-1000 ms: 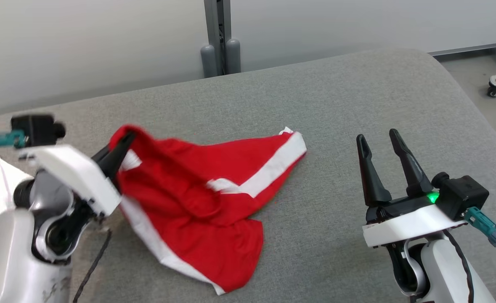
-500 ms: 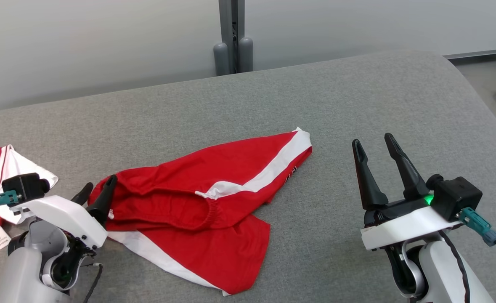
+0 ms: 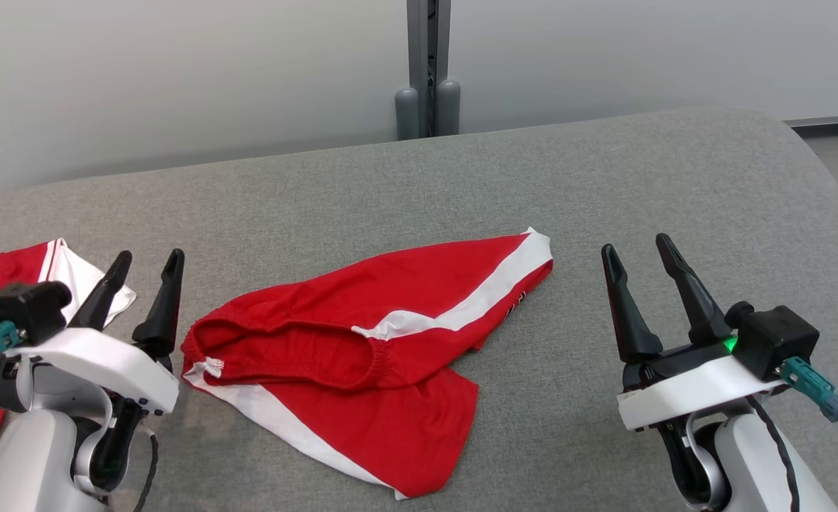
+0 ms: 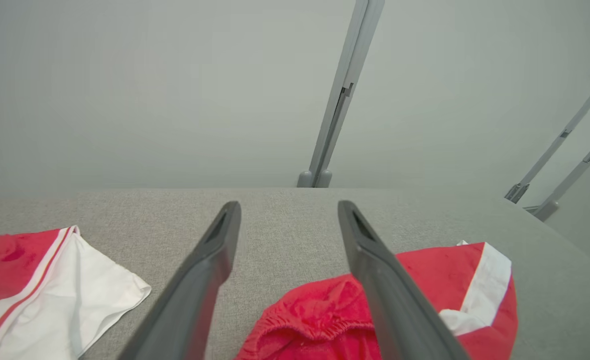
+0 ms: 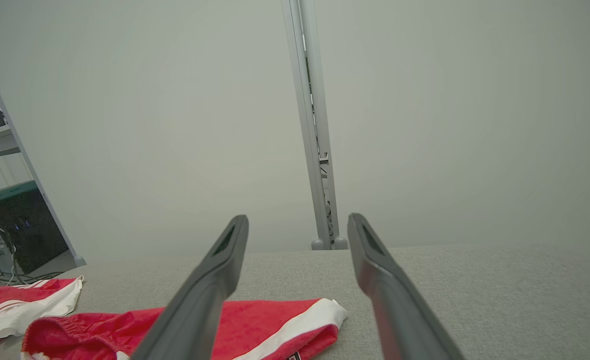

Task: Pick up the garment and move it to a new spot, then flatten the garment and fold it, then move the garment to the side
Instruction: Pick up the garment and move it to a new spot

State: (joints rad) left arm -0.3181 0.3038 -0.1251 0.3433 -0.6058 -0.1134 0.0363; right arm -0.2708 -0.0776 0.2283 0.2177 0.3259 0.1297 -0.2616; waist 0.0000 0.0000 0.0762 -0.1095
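Red shorts [image 3: 362, 363] with white side stripes lie crumpled on the grey cushioned surface [image 3: 461, 185], waistband gathered toward the left. They also show in the left wrist view [image 4: 425, 290] and the right wrist view [image 5: 254, 325]. My left gripper [image 3: 145, 259] stands open just left of the waistband, apart from the cloth, nothing between its fingers [image 4: 209, 270]. Off to the right of the shorts, my right gripper [image 3: 635, 249] is open too and empty, its fingers [image 5: 380, 280] pointing toward the far wall.
A second red and white garment [image 3: 28, 277] lies at the surface's left edge, behind my left arm; it appears in the left wrist view [image 4: 44, 290]. A grey post [image 3: 429, 64] stands against the wall behind. The surface's rounded corner falls away at the far right.
My left gripper let go of the shorts' waistband and drew back to the left, now open. The shorts dropped flat onto the surface. The head camera has shifted; the right gripper stayed put.
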